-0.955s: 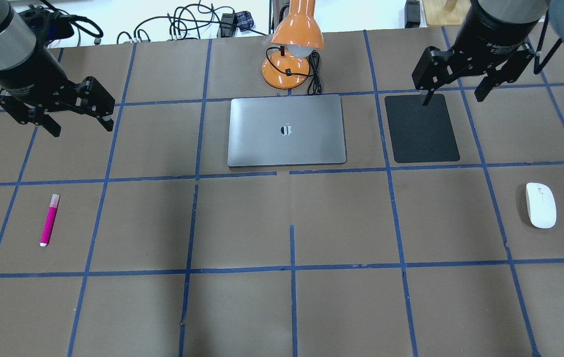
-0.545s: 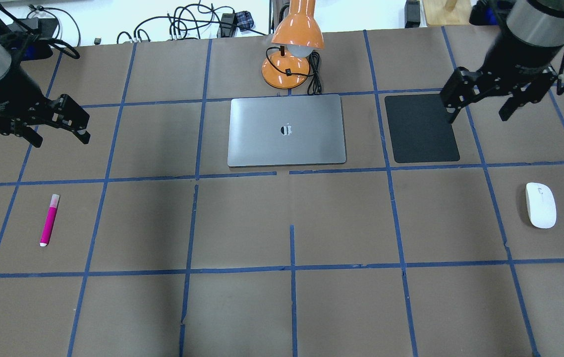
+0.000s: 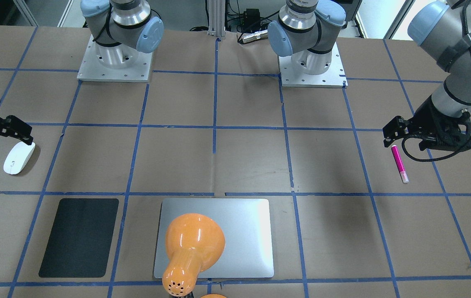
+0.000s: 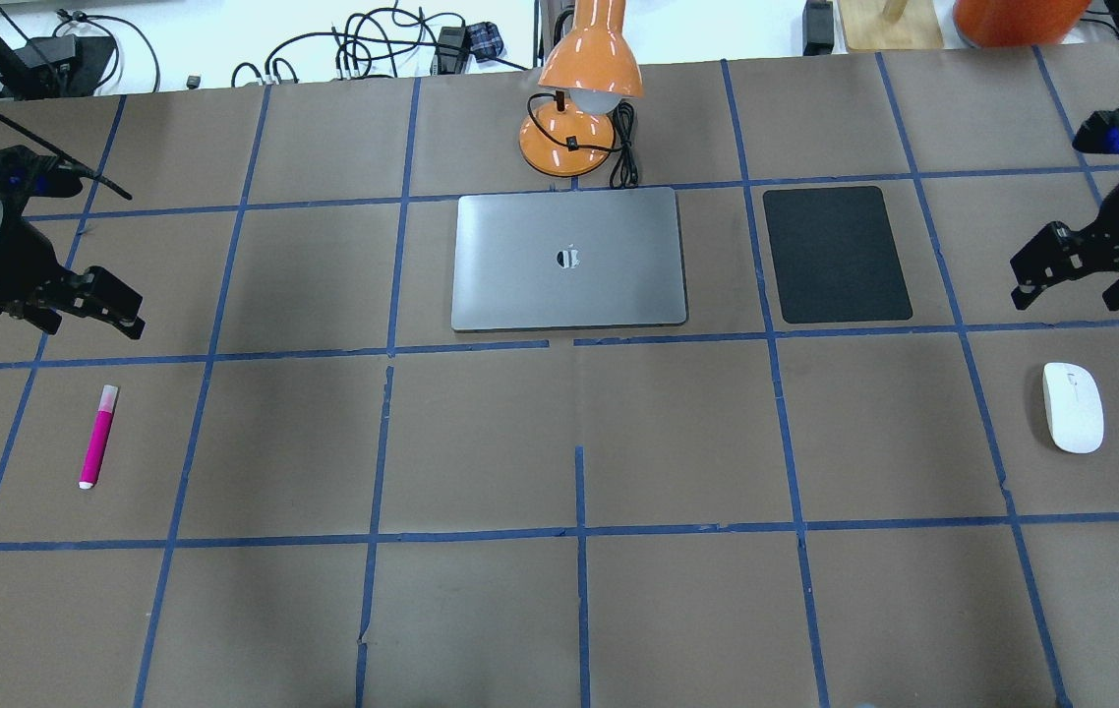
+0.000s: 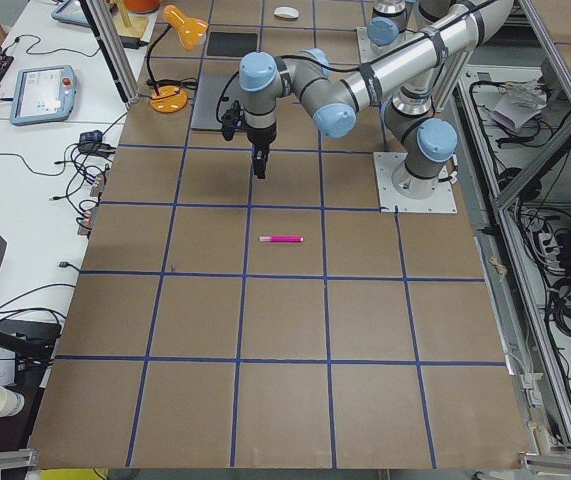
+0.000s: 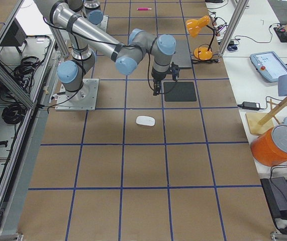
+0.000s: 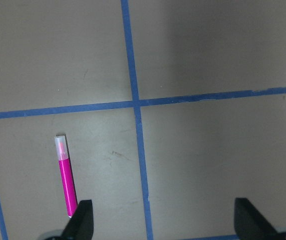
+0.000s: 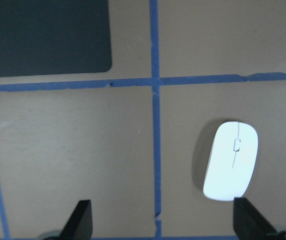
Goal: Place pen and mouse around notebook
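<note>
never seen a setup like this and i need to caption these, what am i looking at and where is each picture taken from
It is a robot with two arms bolted to a brown table. Each arm ends in a two-finger gripper. Two pictures look down on the table, one from behind the robot and one facing it; two are taken from the table's ends; two come from cameras on the wrists, looking down past the fingers. On the table lie a silver notebook, a black mat, an orange lamp, a pink pen and a white mouse. The left gripper hangs open near the pen, the right gripper open near the mouse. Neither holds anything.
</note>
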Robot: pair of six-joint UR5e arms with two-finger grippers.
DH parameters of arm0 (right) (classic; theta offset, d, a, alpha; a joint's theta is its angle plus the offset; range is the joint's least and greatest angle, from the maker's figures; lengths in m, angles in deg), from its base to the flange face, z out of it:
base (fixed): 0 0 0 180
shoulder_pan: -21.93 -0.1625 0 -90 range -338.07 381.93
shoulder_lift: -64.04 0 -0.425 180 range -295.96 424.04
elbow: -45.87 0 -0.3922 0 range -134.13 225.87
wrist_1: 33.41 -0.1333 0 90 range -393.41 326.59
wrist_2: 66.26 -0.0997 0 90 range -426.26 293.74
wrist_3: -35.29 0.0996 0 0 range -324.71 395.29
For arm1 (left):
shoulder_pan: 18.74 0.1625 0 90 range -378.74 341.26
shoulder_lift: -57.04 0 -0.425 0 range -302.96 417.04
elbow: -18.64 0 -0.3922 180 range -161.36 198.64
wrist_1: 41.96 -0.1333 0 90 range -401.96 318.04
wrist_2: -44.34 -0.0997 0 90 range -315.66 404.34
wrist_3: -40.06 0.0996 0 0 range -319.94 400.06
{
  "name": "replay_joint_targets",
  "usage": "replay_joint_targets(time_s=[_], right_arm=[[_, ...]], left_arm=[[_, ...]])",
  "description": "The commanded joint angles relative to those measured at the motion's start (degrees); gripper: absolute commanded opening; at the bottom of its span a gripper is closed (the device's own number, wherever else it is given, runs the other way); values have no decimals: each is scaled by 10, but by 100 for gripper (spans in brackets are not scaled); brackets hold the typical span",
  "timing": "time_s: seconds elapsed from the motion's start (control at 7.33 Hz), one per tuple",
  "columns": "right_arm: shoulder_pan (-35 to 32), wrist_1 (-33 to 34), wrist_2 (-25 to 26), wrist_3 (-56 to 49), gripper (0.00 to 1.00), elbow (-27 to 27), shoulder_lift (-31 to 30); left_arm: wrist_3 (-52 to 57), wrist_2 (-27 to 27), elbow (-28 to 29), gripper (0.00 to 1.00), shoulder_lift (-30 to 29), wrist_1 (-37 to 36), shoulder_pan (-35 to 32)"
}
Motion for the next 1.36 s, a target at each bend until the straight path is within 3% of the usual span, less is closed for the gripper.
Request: replay_joint_targets(time_s=[0.0,0.41,0.68,1.23], right_arm=[[67,130,2,-75,100,-60,56],[71,189,3,-56,100,-101,74],[72,195,24,-58,100,-101,97],[79,206,24,-69,99,-104,112]], left_arm=[[70,-6,-68,100,-13,-100,55],[70,-5,-78,100,-50,-116,90],[71,-6,-81,100,-82,-155,109],[68,-6,-82,98,-129,-163,116]])
